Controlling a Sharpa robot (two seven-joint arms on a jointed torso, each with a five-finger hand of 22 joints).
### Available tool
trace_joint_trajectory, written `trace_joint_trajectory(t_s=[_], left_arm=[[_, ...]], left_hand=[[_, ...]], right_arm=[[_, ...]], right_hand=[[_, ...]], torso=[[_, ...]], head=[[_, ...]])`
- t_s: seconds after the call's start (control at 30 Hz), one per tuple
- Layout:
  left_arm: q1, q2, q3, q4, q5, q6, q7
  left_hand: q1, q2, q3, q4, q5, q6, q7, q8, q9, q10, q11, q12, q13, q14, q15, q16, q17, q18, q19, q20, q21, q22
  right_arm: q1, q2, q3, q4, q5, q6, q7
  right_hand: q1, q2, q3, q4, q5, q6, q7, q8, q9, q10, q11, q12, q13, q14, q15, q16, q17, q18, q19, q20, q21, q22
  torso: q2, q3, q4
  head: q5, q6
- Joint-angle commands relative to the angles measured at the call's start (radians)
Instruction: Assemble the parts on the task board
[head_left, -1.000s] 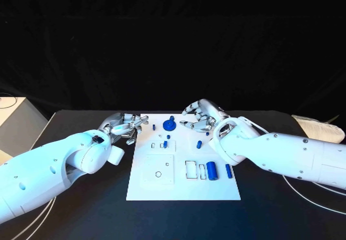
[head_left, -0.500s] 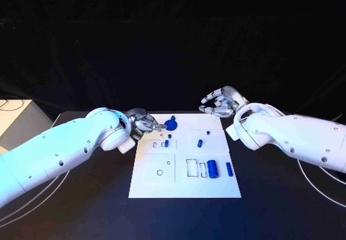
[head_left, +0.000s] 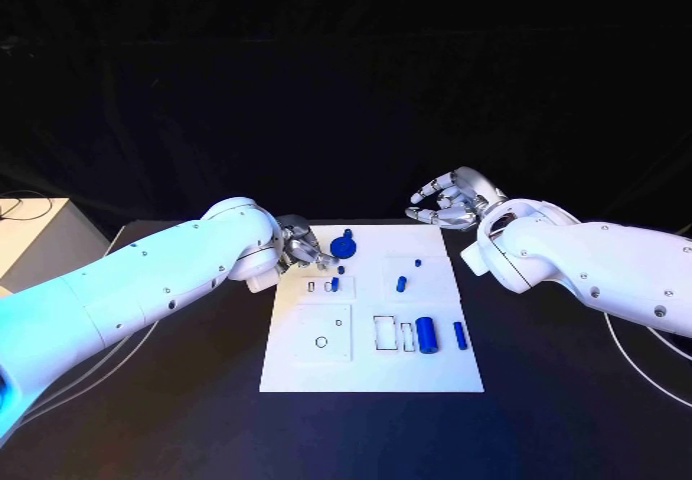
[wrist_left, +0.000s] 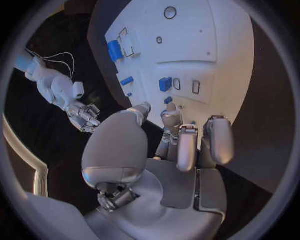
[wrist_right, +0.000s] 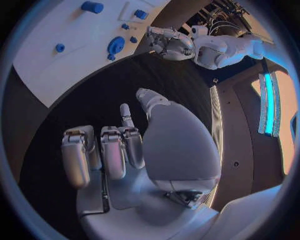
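Task board (head_left: 433, 375), a white rectangular plate, lies at the middle of the black table (head_left: 173, 420), its long sides running from the near edge toward the far edge. Blue parts sit on it. A large cylinder (head_left: 426, 333) stands just beside an empty rectangular slot near the board's right edge, with a slimmer bar (head_left: 460, 335) between the cylinder and that edge. A round knobbed piece (head_left: 343, 244) rests close to the far edge, left of centre. Two small pieces (head_left: 401, 283) and (head_left: 333, 285) stand in the board's middle band, and a tiny peg (head_left: 418, 263) lies farther back. A small dark ring marking (head_left: 320, 343) shows in the left near square.

Left hand (head_left: 303, 250) hovers at the board's far-left corner, fingers curled inward and pointing toward the small blue peg in front of the round knobbed piece. The left wrist view shows the left hand (wrist_left: 169, 150) with its fingertips (wrist_left: 172, 117) drawn together above the board's edge; whether anything small is pinched between them cannot be told.

Right hand (head_left: 454, 200) is raised beyond the board's far-right corner, over bare tabletop and well apart from every part. The right wrist view shows the right hand (wrist_right: 125, 150) holding nothing, its fingers (wrist_right: 112, 150) bent partway and separated, the thumb standing apart from them.
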Motion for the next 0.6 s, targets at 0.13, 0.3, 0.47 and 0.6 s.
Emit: trace_joint_trajectory(t_s=[0.13,0.3,0.47,0.6], left_arm=[[0.012,0.036,-0.006,-0.038,-0.064,0.090,-0.028],[0.017,0.056,-0.010,-0.063,-0.079,0.135,-0.033],[0.019,0.076,-0.013,-0.085,-0.081,0.154,-0.034],[0.019,0.088,-0.014,-0.096,-0.077,0.162,-0.035]], left_hand=[[-0.033,0.004,-0.009,-0.001,-0.006,0.000,-0.010,0.027,0.027,-0.003,-0.004,0.015,0.010,0.086,-0.007,0.010,0.207,-0.017,0.009,0.000,0.011,0.010],[-0.047,0.006,-0.012,-0.001,-0.006,-0.005,-0.010,0.032,0.039,-0.010,-0.005,0.011,0.004,0.084,-0.008,0.007,0.203,-0.017,0.008,0.000,0.012,0.011],[-0.048,0.007,-0.012,-0.001,-0.005,-0.007,-0.010,0.032,0.040,-0.014,-0.004,0.007,-0.001,0.083,-0.008,0.006,0.200,-0.016,0.007,0.000,0.012,0.010],[-0.048,0.007,-0.011,-0.002,-0.005,-0.008,-0.010,0.033,0.042,-0.017,-0.004,0.005,-0.004,0.082,-0.008,0.005,0.198,-0.016,0.005,0.000,0.011,0.007]], right_arm=[[0.001,-0.002,0.000,0.002,-0.016,0.021,-0.015],[0.002,-0.002,0.000,0.002,-0.022,0.022,-0.023],[0.003,-0.002,0.000,0.000,-0.028,0.020,-0.028],[0.004,-0.001,0.000,-0.001,-0.029,0.018,-0.030]], right_hand=[[-0.003,-0.008,-0.004,0.003,0.007,-0.006,0.003,0.006,0.002,0.067,-0.002,0.001,0.229,0.103,0.000,0.004,0.263,-0.012,0.100,0.003,0.001,0.255],[-0.005,-0.009,-0.006,0.004,0.010,-0.006,0.003,0.007,0.002,0.066,-0.002,0.000,0.228,0.103,0.000,0.004,0.263,-0.012,0.100,0.003,0.000,0.255],[-0.006,-0.010,-0.007,0.005,0.012,-0.007,0.003,0.007,0.002,0.060,-0.001,-0.006,0.223,0.103,0.000,0.004,0.263,-0.010,0.098,0.003,-0.005,0.251],[-0.007,-0.011,-0.009,0.006,0.014,-0.009,0.004,0.006,0.002,0.053,-0.001,-0.012,0.216,0.103,0.000,0.004,0.263,-0.009,0.095,0.003,-0.010,0.247]], torso=[[0.002,-0.0025,0.0012],[0.003,-0.0046,0.0020],[0.003,-0.0047,0.0041],[0.004,-0.0053,0.0034]], head=[[-0.001,-0.007],[-0.003,-0.013],[-0.005,-0.017],[-0.006,-0.020]])
